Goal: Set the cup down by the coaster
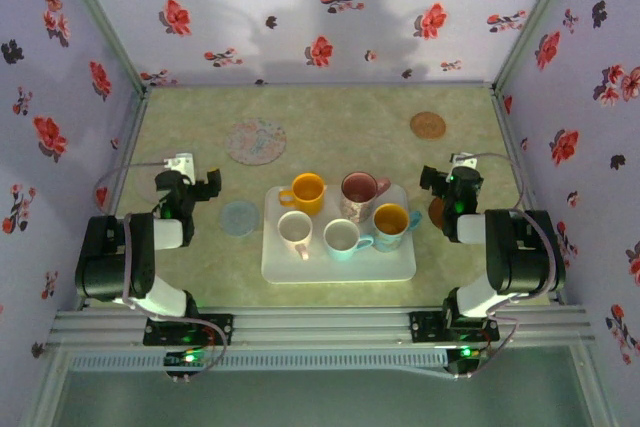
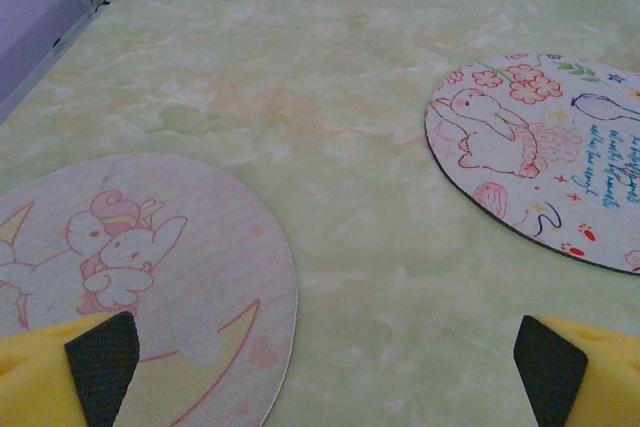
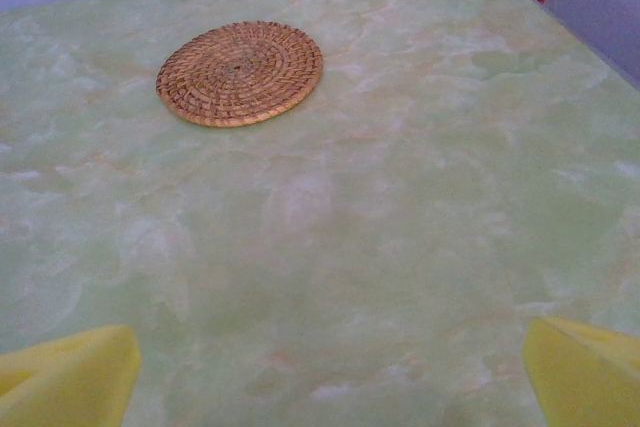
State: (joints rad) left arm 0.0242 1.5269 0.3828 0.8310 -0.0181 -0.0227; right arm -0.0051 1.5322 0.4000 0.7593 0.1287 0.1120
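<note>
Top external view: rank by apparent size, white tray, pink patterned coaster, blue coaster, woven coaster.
1. white tray
2. pink patterned coaster
3. blue coaster and woven coaster: nearly alike. The woven one lies farther back, so I leave them unranked.

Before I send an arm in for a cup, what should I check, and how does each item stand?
1. Left gripper open and empty: ok.
2. Right gripper open and empty: ok.
3. Cups upright on the white tray: ok, five stand there.
4. Woven coaster bare, with free table beside it: ok.
5. Moon-bunny coaster and rabbit coaster bare: ok.
6. Which cup belongs by which coaster: cannot tell.
</note>
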